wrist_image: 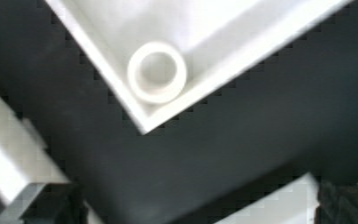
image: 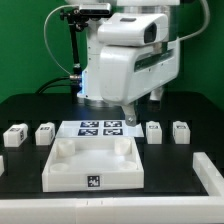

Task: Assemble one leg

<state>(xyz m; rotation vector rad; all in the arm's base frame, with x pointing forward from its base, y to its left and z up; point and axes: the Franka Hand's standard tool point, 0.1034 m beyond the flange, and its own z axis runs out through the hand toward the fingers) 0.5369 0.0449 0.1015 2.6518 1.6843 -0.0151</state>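
The large white square panel [image: 95,165] with raised corner sockets lies at the front of the black table. Four small white legs stand in a row behind it: two on the exterior view's left [image: 15,134] [image: 45,132] and two on its right [image: 153,131] [image: 180,130]. My gripper [image: 128,114] hangs just off the panel's near right corner, apart from the legs. In the wrist view a panel corner with a round socket [wrist_image: 155,70] lies ahead of the gripper [wrist_image: 190,208]. The fingertips [wrist_image: 30,205] stand wide apart with black table and part of a white surface between them. No leg shows in the wrist view.
The marker board [image: 98,127] lies flat just behind the panel, between the two pairs of legs. A white block [image: 208,170] sits at the exterior view's right front edge. White surfaces [wrist_image: 7,140] cross the wrist view's edges; I cannot tell what they are.
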